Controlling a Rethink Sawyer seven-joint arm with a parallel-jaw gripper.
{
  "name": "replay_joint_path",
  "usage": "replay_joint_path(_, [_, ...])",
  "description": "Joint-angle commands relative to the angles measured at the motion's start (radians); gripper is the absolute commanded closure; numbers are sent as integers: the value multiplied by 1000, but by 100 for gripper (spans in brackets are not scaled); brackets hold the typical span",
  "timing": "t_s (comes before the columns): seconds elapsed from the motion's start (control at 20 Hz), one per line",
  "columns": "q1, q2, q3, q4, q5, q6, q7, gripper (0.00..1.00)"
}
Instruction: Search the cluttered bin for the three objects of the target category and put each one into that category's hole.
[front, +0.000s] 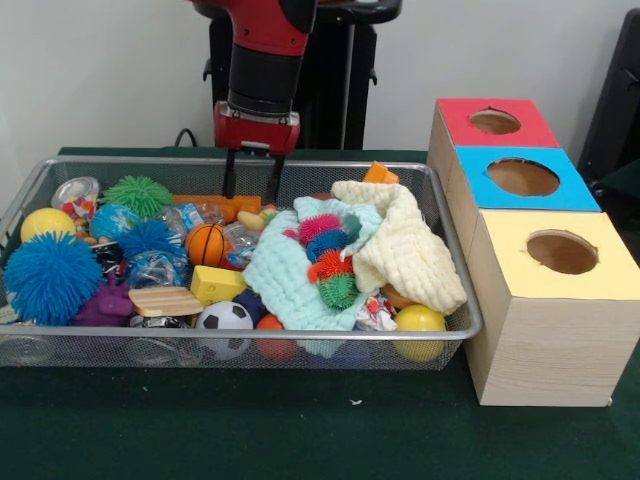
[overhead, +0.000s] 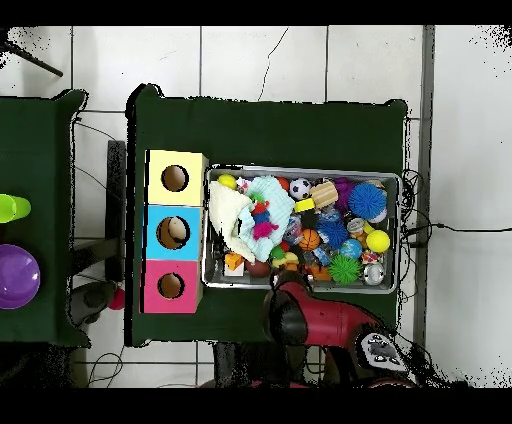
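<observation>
Wire-mesh bin holds spiky balls, folded cloths.

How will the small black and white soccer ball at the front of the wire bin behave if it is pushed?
The small black and white soccer ball is round, so it would probably roll. Toys crowd it inside the wire mesh bin, so it likely stops soon. It looks light.
</observation>
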Motion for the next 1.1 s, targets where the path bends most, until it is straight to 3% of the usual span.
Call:
replay_joint_path(0.05, [-49,16,133,-50,63,-59,236,0])
replay_joint_path(0.55, [-59,39,147,-54,74,-57,225,0])
replay_joint_path(0.8, [-21,52,112,-66,92,-9,204,0])
replay_joint_path(1.1, [-26,40,126,-60,110,45,192,0])
